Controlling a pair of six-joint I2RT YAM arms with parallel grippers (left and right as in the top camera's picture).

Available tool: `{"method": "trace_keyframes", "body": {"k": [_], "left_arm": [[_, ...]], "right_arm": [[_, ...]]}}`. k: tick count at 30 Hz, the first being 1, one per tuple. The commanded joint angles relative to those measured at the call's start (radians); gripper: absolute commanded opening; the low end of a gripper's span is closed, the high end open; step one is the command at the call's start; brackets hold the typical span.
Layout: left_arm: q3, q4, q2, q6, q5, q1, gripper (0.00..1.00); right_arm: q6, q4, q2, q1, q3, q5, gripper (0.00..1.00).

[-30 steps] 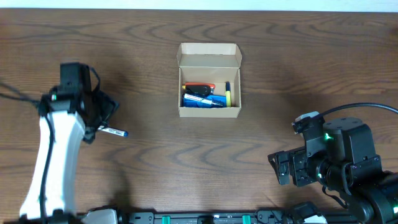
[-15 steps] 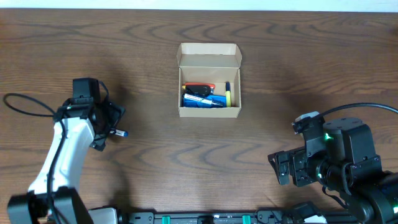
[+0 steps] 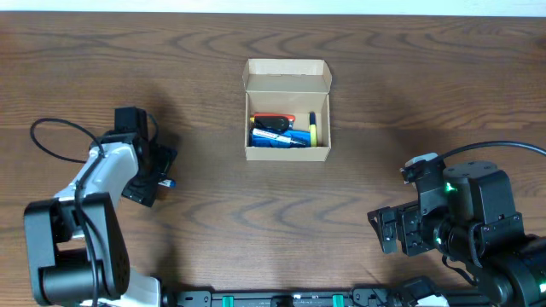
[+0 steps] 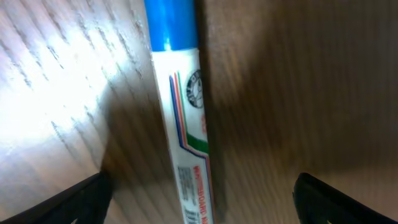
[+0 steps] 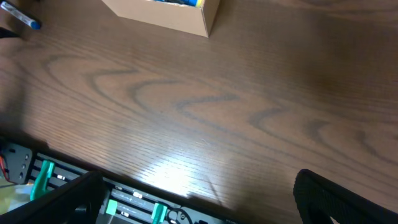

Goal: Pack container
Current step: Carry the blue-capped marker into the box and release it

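Left gripper [image 3: 159,173] is hanging low over a blue-ended whiteboard marker [image 4: 181,118], which is lying flat on the wooden table [image 3: 409,85], well left of the container [image 3: 287,154]. Its jaws are spread, one on either side of the barrel without touching it, evidently lining up a pinch across the width. That cardboard box is sitting at far centre with its flap lid folded back, so it is taking items from above; several pens are lying inside. Right gripper [image 3: 386,232] is waiting near right, released and holding nothing.
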Motion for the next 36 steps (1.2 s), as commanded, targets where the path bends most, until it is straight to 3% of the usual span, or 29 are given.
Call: {"method": "trace_keyframes", "body": {"k": [1,4,9,14,16,23,32,36], "left_arm": [[-0.009,0.013,0.057,-0.035,0.005,0.003,0.94],[-0.009,0.017,0.082,-0.045,0.017,0.004,0.84],[-0.009,0.024,0.112,-0.044,0.046,0.007,0.37],[-0.009,0.024,0.117,-0.035,0.057,0.017,0.21],[-0.006,0.023,0.117,-0.019,0.063,0.017,0.08],[0.049,-0.008,0.076,0.048,0.163,0.014,0.06],[0.268,-0.103,-0.093,0.369,0.082,-0.116,0.06],[0.378,-0.076,-0.148,0.622,0.053,-0.226,0.06]], "right_arm": [[0.008,-0.001,0.000,-0.008,-0.001,-0.004,0.99],[0.008,-0.001,0.000,-0.008,-0.001,-0.004,0.99],[0.008,-0.002,0.000,-0.008,-0.001,-0.004,0.99],[0.008,-0.001,0.000,-0.008,-0.001,-0.004,0.99],[0.008,-0.001,0.000,-0.008,-0.001,-0.004,0.99],[0.008,-0.001,0.000,-0.008,-0.001,-0.004,0.99],[0.008,-0.001,0.000,-0.008,-0.001,-0.004,0.99],[0.007,-0.001,0.000,-0.008,-0.001,-0.004,0.99]]}}
